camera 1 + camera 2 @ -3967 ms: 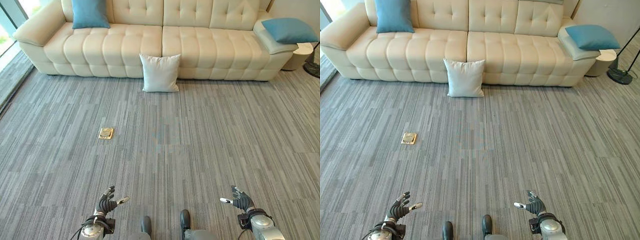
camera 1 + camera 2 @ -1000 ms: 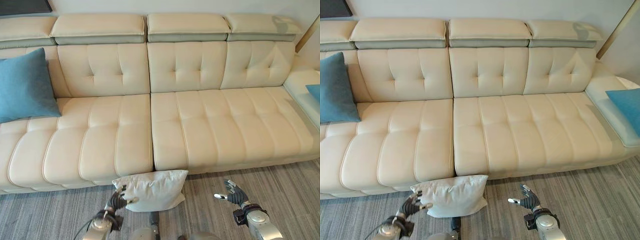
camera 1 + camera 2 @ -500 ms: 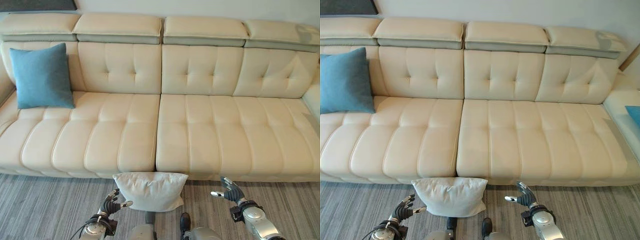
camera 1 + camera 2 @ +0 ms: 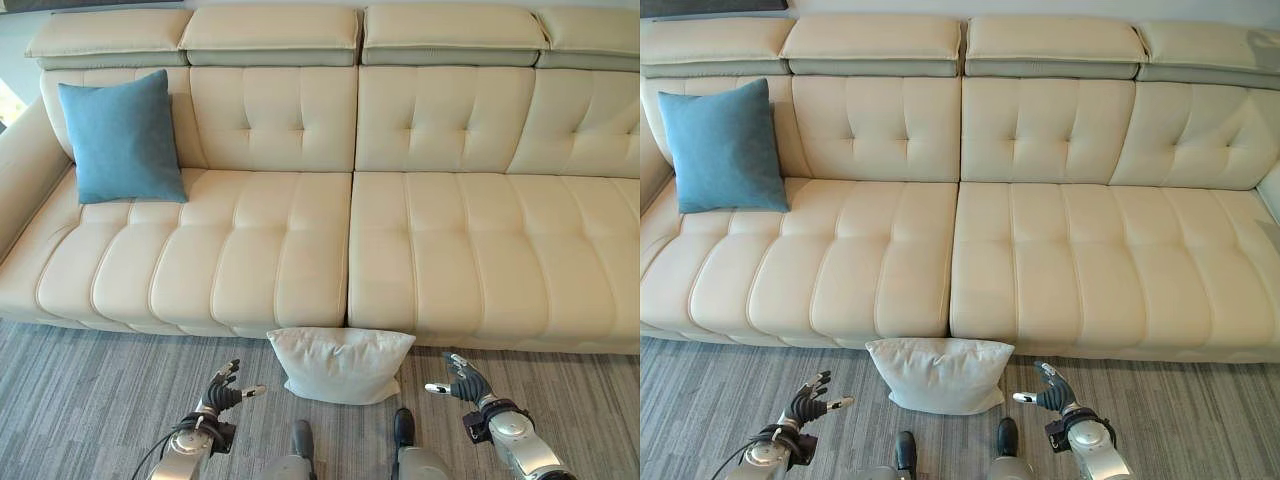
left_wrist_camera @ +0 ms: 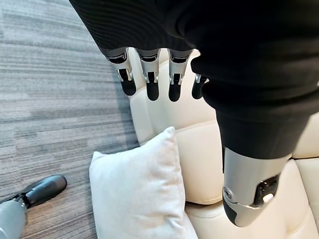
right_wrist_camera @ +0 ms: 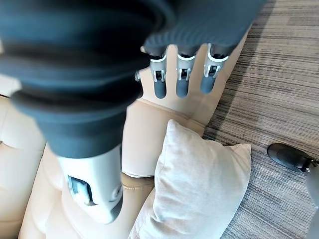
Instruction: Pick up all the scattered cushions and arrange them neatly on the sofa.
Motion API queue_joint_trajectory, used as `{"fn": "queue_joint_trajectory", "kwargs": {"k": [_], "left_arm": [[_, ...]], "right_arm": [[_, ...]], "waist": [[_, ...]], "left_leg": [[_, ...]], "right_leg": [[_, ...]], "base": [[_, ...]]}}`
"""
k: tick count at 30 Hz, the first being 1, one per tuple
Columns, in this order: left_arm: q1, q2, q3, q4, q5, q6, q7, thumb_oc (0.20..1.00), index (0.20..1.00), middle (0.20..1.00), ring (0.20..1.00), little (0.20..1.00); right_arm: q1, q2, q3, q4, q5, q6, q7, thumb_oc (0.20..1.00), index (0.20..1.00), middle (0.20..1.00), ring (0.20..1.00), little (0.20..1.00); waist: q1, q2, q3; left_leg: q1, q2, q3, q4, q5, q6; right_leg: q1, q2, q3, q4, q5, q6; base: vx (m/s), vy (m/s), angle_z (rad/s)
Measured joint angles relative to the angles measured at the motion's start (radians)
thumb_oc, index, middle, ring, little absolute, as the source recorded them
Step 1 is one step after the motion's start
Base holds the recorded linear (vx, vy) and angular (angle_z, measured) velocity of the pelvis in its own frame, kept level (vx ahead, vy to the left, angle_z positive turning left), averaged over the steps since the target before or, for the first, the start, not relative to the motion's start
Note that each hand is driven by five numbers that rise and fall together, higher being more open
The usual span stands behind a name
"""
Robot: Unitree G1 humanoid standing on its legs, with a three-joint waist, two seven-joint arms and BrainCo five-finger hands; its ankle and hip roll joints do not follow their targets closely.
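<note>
1. Grey carpet (image 4: 90,400) and cream sofa (image 4: 450,250) framed the scene.
2. Leaned white cushion (image 4: 342,364) upright against sofa's front, long axis running along it; blue cushion (image 4: 122,138) propped at left end.
3. Flanked it: left hand (image 4: 222,393) and right hand (image 4: 462,381), fingers spread, empty.
4. Best closed in from both sides evenly, then lifted.

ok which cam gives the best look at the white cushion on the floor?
The left eye view: the whole white cushion shows, leaning against the sofa front, between the left hand and right hand. The right eye view matches it. Both wrist views crop it, seen from one side.
</note>
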Motion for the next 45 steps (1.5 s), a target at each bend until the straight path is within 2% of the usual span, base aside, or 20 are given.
{"fn": "queue_joint_trajectory", "kwargs": {"k": [5, 6, 7, 8, 10, 11, 12, 13, 15, 19, 22, 27, 28, 30, 36, 37, 38, 39, 40, 45], "left_arm": [[-0.059, 0.009, 0.002, 0.005, -0.001, -0.001, 0.014, 1.000, 1.000, 1.000, 1.000, 1.000], [-0.074, 0.016, 0.004, 0.005, -0.001, -0.005, 0.017, 1.000, 1.000, 1.000, 1.000, 1.000], [-0.083, 0.021, 0.004, 0.005, -0.001, -0.006, 0.020, 1.000, 1.000, 1.000, 1.000, 1.000], [-0.117, 0.033, 0.000, 0.009, -0.002, -0.012, 0.029, 1.000, 1.000, 1.000, 1.000, 1.000], [-0.175, 0.039, -0.010, 0.010, -0.007, -0.031, 0.047, 1.000, 1.000, 1.000, 1.000, 1.000], [-0.212, 0.052, -0.007, 0.010, -0.032, -0.044, 0.064, 1.000, 1.000, 1.000, 1.000, 1.000], [-0.249, 0.063, -0.005, 0.018, -0.050, -0.053, 0.084, 1.000, 1.000, 1.000, 1.000, 1.000], [-0.261, 0.066, -0.004, 0.024, -0.063, -0.057, 0.097, 1.000, 1.000, 1.000, 1.000, 1.000], [-0.362, 0.086, 0.004, 0.084, -0.129, -0.072, 0.137, 1.000, 1.000, 1.000, 1.000, 1.000], [-0.489, 0.110, 0.022, 0.162, -0.217, -0.097, 0.174, 1.000, 1.000, 1.000, 1.000, 1.000], [-0.575, 0.135, 0.027, 0.171, -0.316, -0.126, 0.189, 1.000, 1.000, 1.000, 1.000, 1.000], [-0.739, 0.211, -0.006, 0.232, -0.355, -0.138, 0.200, 1.000, 1.000, 1.000, 1.000, 1.000], [-0.820, 0.233, -0.069, 0.255, -0.355, -0.135, 0.206, 1.000, 1.000, 1.000, 1.000, 1.000], [-0.907, 0.245, -0.113, 0.256, -0.355, -0.136, 0.210, 1.000, 1.000, 1.000, 1.000, 1.000], [-1.195, 0.250, -0.311, 0.263, -0.356, -0.134, 0.213, 1.000, 1.000, 1.000, 1.000, 1.000], [-1.232, 0.242, -0.315, 0.276, -0.355, -0.132, 0.211, 1.000, 1.000, 1.000, 1.000, 1.000], [-1.261, 0.235, -0.324, 0.284, -0.355, -0.123, 0.218, 1.000, 1.000, 1.000, 1.000, 1.000], [-1.270, 0.233, -0.333, 0.285, -0.355, -0.120, 0.219, 0.928, 0.928, 0.928, 0.928, 0.928], [-1.278, 0.231, -0.352, 0.285, -0.355, -0.118, 0.224, 0.200, 0.200, 0.200, 0.200, 0.200], [-1.271, 0.193, -0.348, 0.229, -0.353, -0.117, 0.289, 0.200, 0.200, 0.200, 0.200, 0.200]], "right_arm": [[-0.080, 0.002, 0.028, 0.020, -0.037, 0.001, -0.003, 1.000, 1.000, 1.000, 1.000, 1.000], [-0.097, 0.003, 0.044, 0.031, -0.037, 0.000, -0.004, 1.000, 1.000, 1.000, 1.000, 1.000], [-0.103, 0.006, 0.044, 0.040, -0.036, -0.002, -0.006, 1.000, 1.000, 1.000, 1.000, 1.000], [-0.114, 0.005, 0.042, 0.066, -0.034, -0.003, -0.025, 1.000, 1.000, 1.000, 1.000, 1.000], [-0.136, -0.013, 0.032, 0.087, -0.020, -0.005, -0.060, 1.000, 1.000, 1.000, 1.000, 1.000], [-0.181, -0.015, 0.030, 0.123, 0.005, -0.012, -0.079, 1.000, 1.000, 1.000, 1.000, 1.000], [-0.229, -0.020, 0.028, 0.154, 0.026, -0.012, -0.100, 1.000, 1.000, 1.000, 1.000, 1.000], [-0.270, -0.022, 0.027, 0.165, 0.039, -0.012, -0.111, 1.000, 1.000, 1.000, 1.000, 1.000], [-0.422, -0.023, -0.004, 0.216, 0.099, -0.028, -0.153, 1.000, 1.000, 1.000, 1.000, 1.000], [-0.633, -0.029, -0.002, 0.307, 0.178, -0.056, -0.200, 1.000, 1.000, 1.000, 1.000, 1.000], [-0.752, -0.043, 0.007, 0.381, 0.249, -0.056, -0.218, 1.000, 1.000, 1.000, 1.000, 1.000], [-0.938, -0.087, 0.087, 0.415, 0.282, -0.053, -0.224, 1.000, 1.000, 1.000, 1.000, 1.000], [-1.020, -0.086, 0.142, 0.425, 0.299, -0.054, -0.230, 1.000, 1.000, 1.000, 1.000, 1.000], [-1.104, -0.076, 0.192, 0.437, 0.303, -0.053, -0.233, 1.000, 1.000, 1.000, 1.000, 1.000], [-1.276, 0.037, 0.281, 0.436, 0.385, -0.055, -0.260, 1.000, 1.000, 1.000, 1.000, 1.000], [-1.288, 0.055, 0.279, 0.433, 0.398, -0.059, -0.262, 0.649, 0.649, 0.649, 0.649, 0.649], [-1.287, 0.065, 0.279, 0.433, 0.417, -0.059, -0.272, 0.376, 0.376, 0.376, 0.376, 0.376], [-1.286, 0.070, 0.280, 0.432, 0.423, -0.060, -0.277, 0.200, 0.200, 0.200, 0.200, 0.200], [-1.286, 0.070, 0.280, 0.432, 0.438, -0.061, -0.284, 0.200, 0.200, 0.200, 0.200, 0.200], [-1.243, 0.042, 0.278, 0.364, 0.456, -0.075, -0.326, 0.200, 0.200, 0.200, 0.200, 0.200]], "waist": [[0.000, -0.025, 0.029], [0.001, -0.035, 0.039], [0.002, -0.031, 0.046], [0.002, -0.040, 0.052], [0.008, -0.033, 0.063], [0.003, -0.035, 0.077], [0.021, -0.033, 0.104], [0.026, -0.026, 0.121], [0.019, -0.014, 0.213], [0.017, -0.010, 0.282], [0.019, -0.007, 0.299], [0.018, -0.009, 0.315], [0.022, -0.008, 0.324], [0.025, -0.009, 0.331], [0.047, -0.008, 0.331], [0.046, -0.008, 0.331], [0.046, -0.008, 0.331], [0.047, -0.008, 0.331], [0.048, -0.007, 0.331], [0.049, -0.005, 0.330]], "left_leg": [[-0.054, -0.001, 0.044, 0.046, -0.018, 0.025], [-0.061, 0.002, 0.046, 0.052, -0.019, 0.025], [-0.071, 0.007, 0.047, 0.052, -0.021, 0.018], [-0.116, 0.006, 0.020, 0.070, -0.013, 0.010], [-0.210, 0.014, -0.029, 0.114, 0.016, -0.002], [-0.294, 0.018, -0.047, 0.166, 0.001, -0.020], [-0.348, 0.022, -0.045, 0.191, -0.003, -0.016], [-0.382, 0.027, -0.044, 0.210, 0.003, -0.020], [-0.519, 0.032, -0.060, 0.328, -0.022, -0.020], [-0.695, 0.052, -0.059, 0.491, -0.067, -0.021], [-0.864, 0.077, -0.066, 0.654, -0.117, -0.016], [-1.137, 0.088, -0.092, 0.868, -0.161, -0.017], [-1.215, 0.090, -0.098, 0.929, -0.179, -0.012], [-1.281, 0.089, -0.103, 0.967, -0.189, -0.011], [-1.390, 0.065, -0.133, 1.001, -0.187, -0.010], [-1.398, 0.058, -0.143, 1.000, -0.175, -0.011], [-1.400, 0.055, -0.144, 0.999, -0.171, -0.011], [-1.401, 0.055, -0.145, 0.997, -0.171, -0.011], [-1.400, 0.051, -0.147, 0.994, -0.168, -0.010], [-1.381, 0.027, -0.166, 0.950, -0.140, -0.023]], "right_leg": [[-0.145, 0.002, 0.049, 0.170, -0.008, 0.014], [-0.173, 0.004, 0.047, 0.211, -0.043, 0.046], [-0.186, 0.008, 0.037, 0.235, -0.076, 0.047], [-0.205, 0.026, 0.018, 0.250, -0.119, -0.021], [-0.270, 0.049, 0.022, 0.272, -0.123, -0.021], [-0.347, 0.062, 0.057, 0.315, -0.144, -0.049], [-0.407, 0.058, 0.053, 0.344, -0.147, -0.058], [-0.440, 0.066, 0.048, 0.365, -0.136, -0.053], [-0.562, 0.067, 0.053, 0.451, -0.142, -0.067], [-0.723, 0.076, 0.072, 0.560, -0.155, -0.087], [-0.871, 0.089, 0.078, 0.672, -0.175, -0.096], [-1.131, 0.089, 0.082, 0.859, -0.197, -0.111], [-1.209, 0.091, 0.092, 0.916, -0.213, -0.108], [-1.273, 0.089, 0.097, 0.952, -0.221, -0.119], [-1.377, 0.082, 0.099, 0.992, -0.219, -0.119], [-1.384, 0.078, 0.095, 0.999, -0.217, -0.121], [-1.387, 0.072, 0.089, 1.004, -0.220, -0.125], [-1.387, 0.072, 0.089, 1.004, -0.221, -0.126], [-1.386, 0.069, 0.087, 1.004, -0.222, -0.127], [-1.363, 0.044, 0.064, 0.991, -0.218, -0.134]], "base": [[-0.09, 0.130, -0.32], [-0.02, -0.028, -0.08], [-0.13, -0.041, 0.22], [-0.16, -0.060, 0.39], [-0.23, -0.075, 0.66], [-0.29, -0.087, 0.46], [-0.20, -0.070, 0.12], [-0.20, -0.045, -0.04], [-0.21, 0.001, 0.03], [-0.06, 0.013, -0.12], [-0.12, -0.010, -0.13], [-0.03, 0.007, 0.01], [0.02, 0.036, -0.03], [0.04, 0.026, 0.00], [0.02, 0.019, 0.06], [0.01, -0.005, 0.13], [0.00, 0.000, 0.15], [0.01, -0.017, 0.11], [0.00, -0.011, 0.09], [0.00, 0.006, 0.18]]}}
